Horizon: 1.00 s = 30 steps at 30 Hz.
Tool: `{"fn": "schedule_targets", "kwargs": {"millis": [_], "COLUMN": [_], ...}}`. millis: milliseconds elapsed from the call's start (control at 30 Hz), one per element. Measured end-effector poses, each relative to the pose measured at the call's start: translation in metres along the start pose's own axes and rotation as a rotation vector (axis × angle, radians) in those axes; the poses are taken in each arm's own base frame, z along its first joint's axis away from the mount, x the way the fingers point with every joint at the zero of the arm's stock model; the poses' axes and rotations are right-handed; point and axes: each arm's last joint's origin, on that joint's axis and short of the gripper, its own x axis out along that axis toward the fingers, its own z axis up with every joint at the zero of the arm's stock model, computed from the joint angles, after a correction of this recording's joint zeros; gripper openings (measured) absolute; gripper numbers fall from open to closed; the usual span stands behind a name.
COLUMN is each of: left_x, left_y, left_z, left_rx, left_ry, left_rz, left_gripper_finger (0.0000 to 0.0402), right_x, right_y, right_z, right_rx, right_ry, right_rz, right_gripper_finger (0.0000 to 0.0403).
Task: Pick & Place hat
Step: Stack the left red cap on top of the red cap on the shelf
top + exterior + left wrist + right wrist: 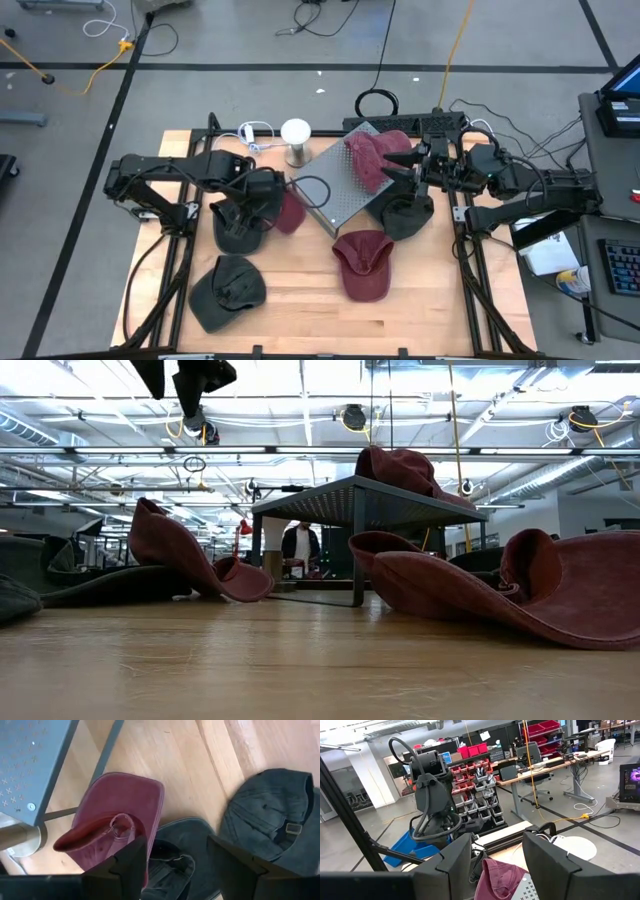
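Seen from above, a wooden table (300, 300) holds a small grey metal platform (335, 185) near its middle, with several hats scattered around it. A maroon hat (375, 158) lies on the platform's far right part. Another maroon hat (364, 262) lies on the table near the front, just right of centre. A dark grey hat (226, 290) lies at the front left. A third maroon hat (291, 211) sits just left of the platform, touching a dark hat (238, 228) beneath the left arm.

The left gripper (262, 193) hangs over that pair of hats, its arm reaching in from the left edge. Its wrist camera shows what the overhead view hides: its fingers (131, 866) are spread apart, empty, above the maroon hat (117, 822) and a dark hat (177, 852), with another dark cap (272, 815) beside them.

The right gripper (418, 165) reaches in from the right, beside the platform's right edge and the hat on it. Its wrist camera shows its fingers (452, 862) spread wide, holding nothing, with the maroon hat (497, 877) just below and the left arm (432, 795) opposite. A dark hat (405, 215) lies under this arm, partly covered.

The table-level view shows the platform (365, 500) standing on legs, the hat on top (400, 465), and a maroon hat in front (500, 590), cut off at the right edge. A person (302, 545) stands far behind, small and hard to make out. A white round object (296, 135) stands beyond the platform.
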Motion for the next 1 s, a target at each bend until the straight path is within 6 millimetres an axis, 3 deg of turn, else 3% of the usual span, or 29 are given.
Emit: {"fn": "schedule_targets", "kwargs": {"millis": [300,433,733,1000], "left_x": [0.028,0.048,0.111,0.140], "left_y": [0.010,0.012,-0.009,-0.015], "left_z": [0.015,0.022,0.011,0.003], "left_rx": [0.029,-0.011,0.035,0.098], "left_ry": [0.114,0.183,0.320,0.326], "left_rz": [0.042,0.032,0.008,0.090], "left_gripper_finger": [0.0285,0.0297,0.0266,0.0230], "right_x": [0.000,0.000,0.000,0.000], "right_y": [0.000,0.000,0.000,0.000], "right_z": [0.000,0.000,0.000,0.000], "right_rx": [0.000,0.000,-0.019,-0.042], "right_ry": [0.000,0.000,0.000,0.000], "right_rz": [-0.001,-0.002,-0.003,-0.003], "right_gripper_finger": [0.0171,0.0171,0.0171,0.0171]}}
